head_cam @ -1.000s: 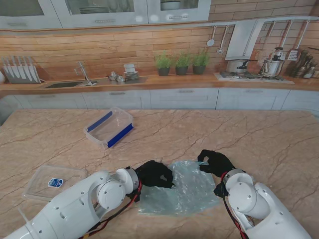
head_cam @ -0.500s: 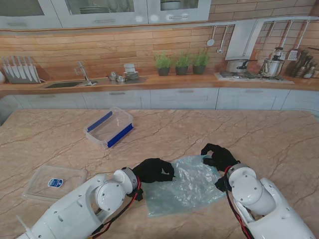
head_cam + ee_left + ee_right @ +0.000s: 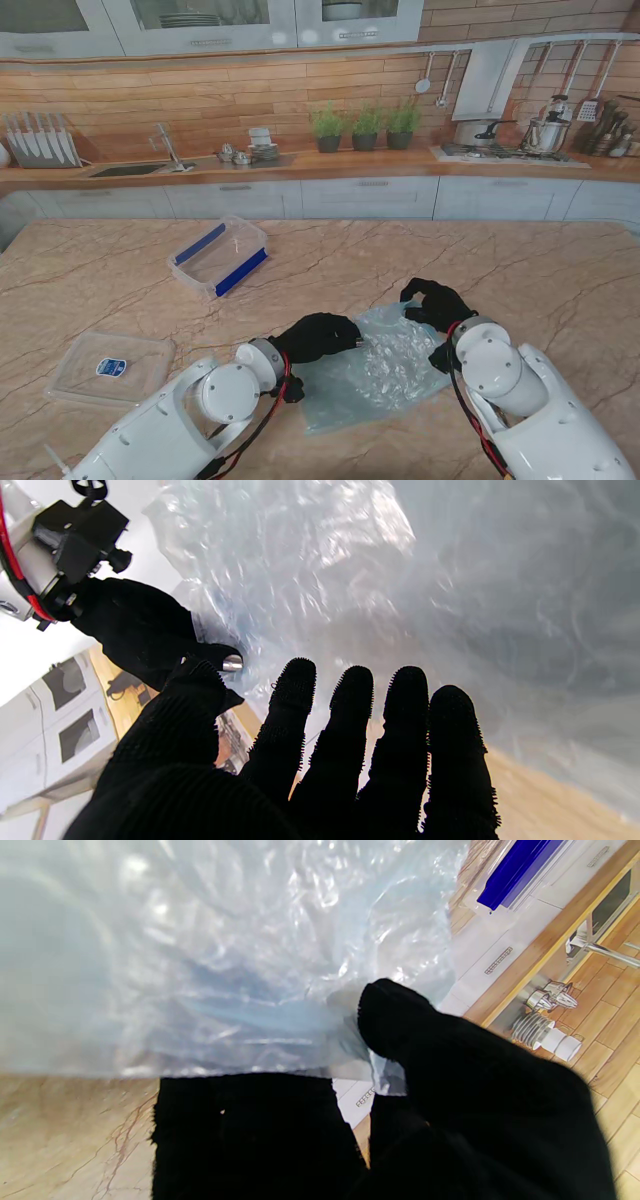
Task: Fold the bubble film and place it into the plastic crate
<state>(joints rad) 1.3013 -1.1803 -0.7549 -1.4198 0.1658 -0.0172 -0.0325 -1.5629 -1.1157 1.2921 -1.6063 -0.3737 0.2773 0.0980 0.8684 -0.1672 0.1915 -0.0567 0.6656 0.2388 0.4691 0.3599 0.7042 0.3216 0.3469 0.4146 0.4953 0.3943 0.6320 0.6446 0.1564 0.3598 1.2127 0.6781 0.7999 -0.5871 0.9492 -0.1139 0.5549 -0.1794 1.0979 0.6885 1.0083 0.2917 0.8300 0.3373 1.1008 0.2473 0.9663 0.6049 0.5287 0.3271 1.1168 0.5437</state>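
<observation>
Marble table (image 3: 520,270) lies bare around the work, plastic crate (image 3: 219,257) well apart, farther from me to the left. Right hand (image 3: 436,304) pinches the bubble film (image 3: 385,370) corner. Left hand (image 3: 318,336) hovers above the table, fingers (image 3: 350,715) spread. Film's near edge is about where it was earlier.
</observation>
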